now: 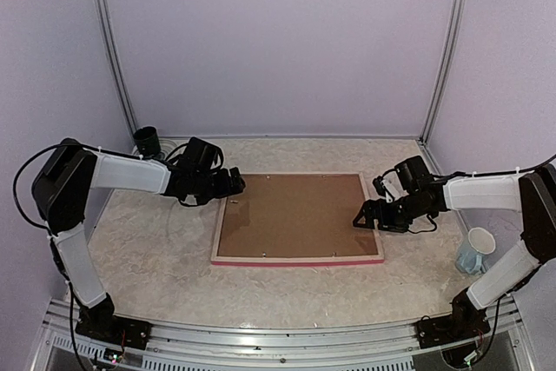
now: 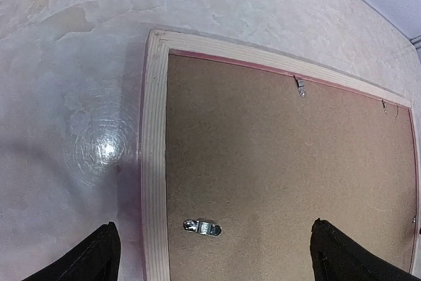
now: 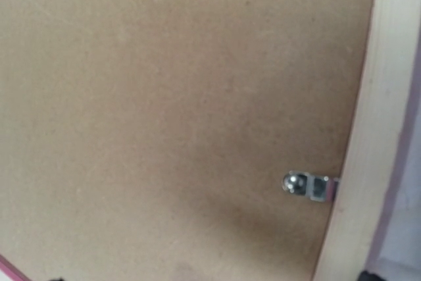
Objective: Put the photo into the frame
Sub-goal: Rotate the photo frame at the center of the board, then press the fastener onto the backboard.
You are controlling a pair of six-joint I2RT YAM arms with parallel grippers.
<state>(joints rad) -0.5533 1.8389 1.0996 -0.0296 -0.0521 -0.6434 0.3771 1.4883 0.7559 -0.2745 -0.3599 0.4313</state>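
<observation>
Plainly, the frame (image 1: 298, 260) lies face down in the middle of the tabletop (image 1: 156, 249). Its pale wood back is turned up and only a pink-red strip shows along its 6 o'clock edge. A brown backing board (image 1: 295, 215) fills the opening and covers whatever sits beneath it. The photo cannot be seen in any view.

In the left wrist view, a small metal clip (image 2: 202, 228) lies on the board near the wooden rim, and two more sit along the far edge.

The left pincer (image 1: 236, 184) hovers at the frame's 10 o'clock corner. Its fingers (image 2: 92, 258) are spread wide, and only their dark tips show, cut off at the bottom of its own camera's view.

The right pincer (image 1: 360, 219) is at the frame's 3 o'clock edge, low over the board. Its wrist view is a blurred close-up of board, rim and one clip (image 3: 308, 186), with the fingers almost wholly out of shot. It is spread wide.

A pale mug (image 1: 473, 252) stands at 4 o'clock from the frame, partly behind the right arm. A dark cup (image 1: 146, 140) stands at 10 o'clock, partly hidden by the left arm.
</observation>
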